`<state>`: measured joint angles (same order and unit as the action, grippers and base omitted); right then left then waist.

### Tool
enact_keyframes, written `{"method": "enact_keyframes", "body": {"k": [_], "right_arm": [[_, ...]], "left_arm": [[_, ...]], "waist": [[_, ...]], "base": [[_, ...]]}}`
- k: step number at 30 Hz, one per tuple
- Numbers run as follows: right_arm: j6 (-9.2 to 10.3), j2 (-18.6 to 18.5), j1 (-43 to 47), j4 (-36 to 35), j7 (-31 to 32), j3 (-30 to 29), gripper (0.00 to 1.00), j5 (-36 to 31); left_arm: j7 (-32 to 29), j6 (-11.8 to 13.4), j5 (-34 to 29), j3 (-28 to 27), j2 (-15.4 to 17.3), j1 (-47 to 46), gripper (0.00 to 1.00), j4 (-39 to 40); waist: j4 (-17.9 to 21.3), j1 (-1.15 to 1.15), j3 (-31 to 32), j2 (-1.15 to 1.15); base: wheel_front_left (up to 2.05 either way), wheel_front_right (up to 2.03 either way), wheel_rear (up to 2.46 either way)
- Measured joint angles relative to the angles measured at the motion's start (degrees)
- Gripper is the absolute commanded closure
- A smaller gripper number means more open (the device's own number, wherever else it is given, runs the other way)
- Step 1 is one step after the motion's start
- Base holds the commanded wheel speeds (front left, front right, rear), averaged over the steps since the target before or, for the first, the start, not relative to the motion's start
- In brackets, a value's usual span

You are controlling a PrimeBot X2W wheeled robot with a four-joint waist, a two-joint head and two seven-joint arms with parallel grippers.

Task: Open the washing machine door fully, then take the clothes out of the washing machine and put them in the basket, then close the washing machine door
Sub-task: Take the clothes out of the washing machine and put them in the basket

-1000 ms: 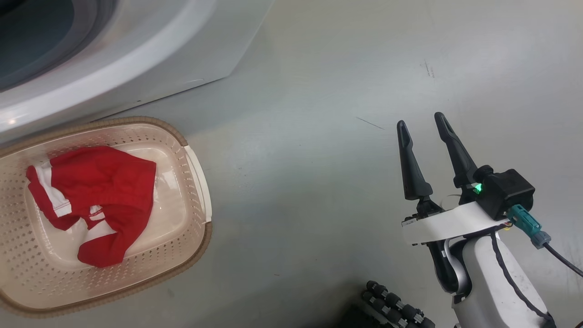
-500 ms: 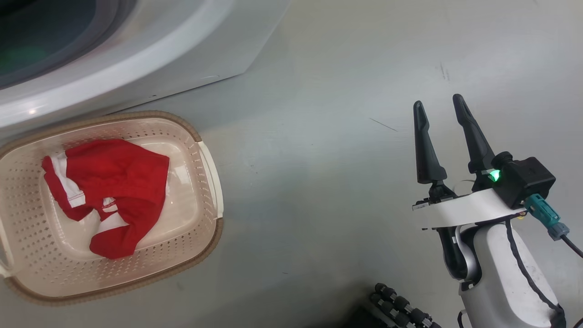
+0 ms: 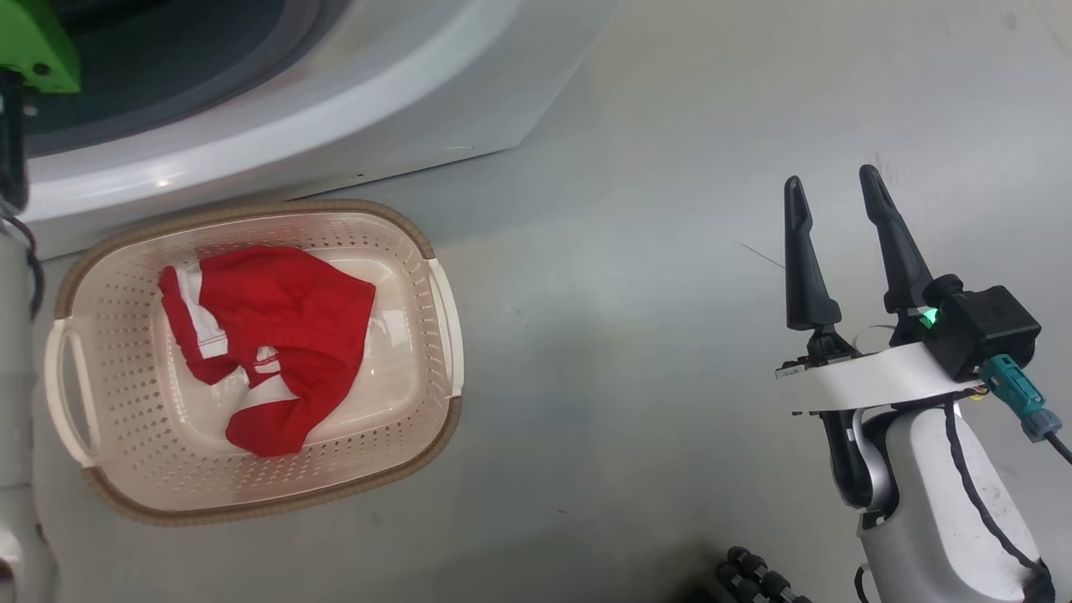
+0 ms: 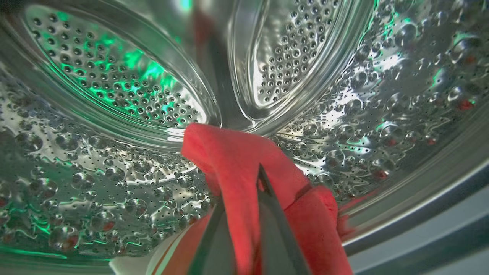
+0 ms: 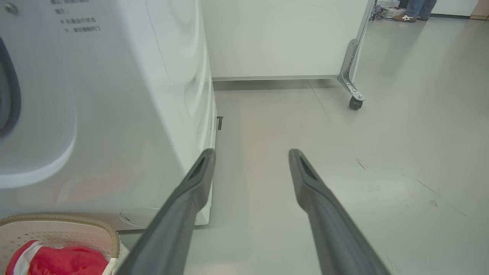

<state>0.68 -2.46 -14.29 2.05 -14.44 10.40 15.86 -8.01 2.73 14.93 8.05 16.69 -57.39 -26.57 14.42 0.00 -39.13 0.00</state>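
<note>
Inside the perforated steel drum [image 4: 114, 95] of the washing machine [image 3: 335, 109], my left gripper [image 4: 260, 170] is shut on a fold of red clothes [image 4: 229, 156] lying on the drum floor. A second red garment with white trim [image 3: 276, 335] lies in the cream basket [image 3: 126, 402] on the floor in front of the machine. My right gripper [image 3: 829, 188] hovers open and empty over bare floor, well to the right of the basket. In the right wrist view the right gripper [image 5: 252, 154] stands beside the washing machine [image 5: 133, 114] and the basket [image 5: 57, 221]. The washing machine door is out of view.
My pale left forearm [image 3: 12, 377] runs up the head view's left edge toward the machine's opening. Grey floor [image 3: 628, 293] spreads between basket and right arm. A white panel on a caster [image 5: 355, 103] stands behind the machine, and a person's feet [image 5: 414, 15] are far off.
The head camera has turned, sliding basket and machine rightward in the picture and bringing my left forearm into view. The left gripper has shut. The right gripper stays open.
</note>
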Motion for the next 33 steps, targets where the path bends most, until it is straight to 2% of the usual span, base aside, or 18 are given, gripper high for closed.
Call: {"method": "enact_keyframes", "body": {"k": [9,19,33], "right_arm": [[-0.02,-1.35,0.29,0.09,0.0,-0.77,0.0,-1.74],[-0.03,-2.19,2.08,1.01,0.0,-1.07,0.0,-2.41],[-0.05,-3.02,6.65,2.57,0.0,-1.2,0.0,-2.83]], "left_arm": [[11.59,0.07,2.25,-0.8,-5.22,9.15,1.0,3.85],[20.29,0.36,3.31,-0.38,-8.23,20.03,1.0,8.21],[21.72,0.57,2.42,2.64,-9.72,32.44,1.0,16.91]], "waist": [[-3.9,0.0,3.55,0.0],[-7.47,0.0,8.53,0.0],[-11.53,0.0,16.92,0.0]], "base": [[0.0,0.0,0.0],[0.0,0.0,0.0],[0.0,0.0,0.0]]}}
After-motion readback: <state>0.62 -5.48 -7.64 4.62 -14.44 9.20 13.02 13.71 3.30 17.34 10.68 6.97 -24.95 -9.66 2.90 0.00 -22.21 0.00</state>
